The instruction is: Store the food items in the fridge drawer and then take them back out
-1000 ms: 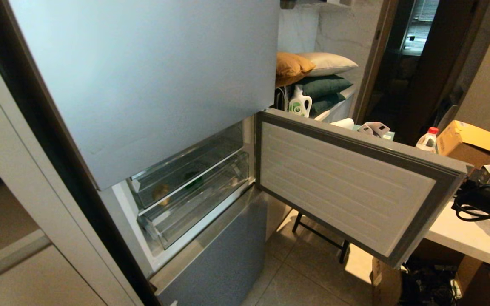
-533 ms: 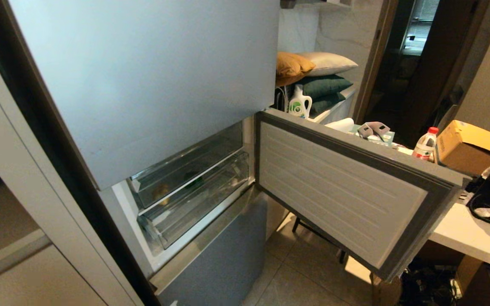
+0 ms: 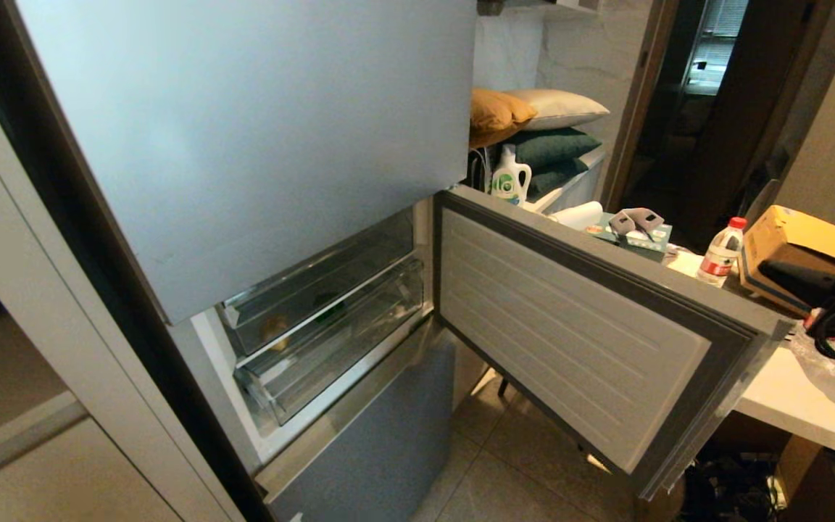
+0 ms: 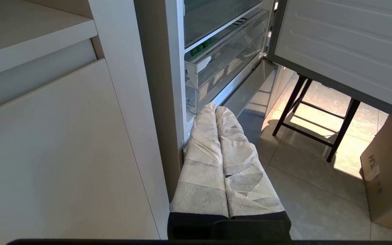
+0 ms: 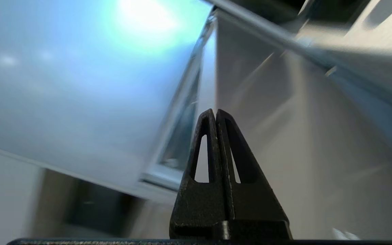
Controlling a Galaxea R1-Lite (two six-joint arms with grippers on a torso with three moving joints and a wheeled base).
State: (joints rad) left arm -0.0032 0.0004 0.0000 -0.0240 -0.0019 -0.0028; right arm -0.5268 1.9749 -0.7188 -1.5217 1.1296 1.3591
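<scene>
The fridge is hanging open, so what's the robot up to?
The fridge door is swung wide, and the food sits in the upper clear drawer: a brown potato and a green pepper. Neither hand holds anything. The right hand is shut and empty, out by the open door. The left hand is parked low beside the fridge, shut too. The drawers are pushed in.

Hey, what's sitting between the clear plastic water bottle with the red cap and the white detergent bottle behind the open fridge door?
In the head view, a teal tissue box with a grey object on top lies between the water bottle and detergent bottle.
</scene>
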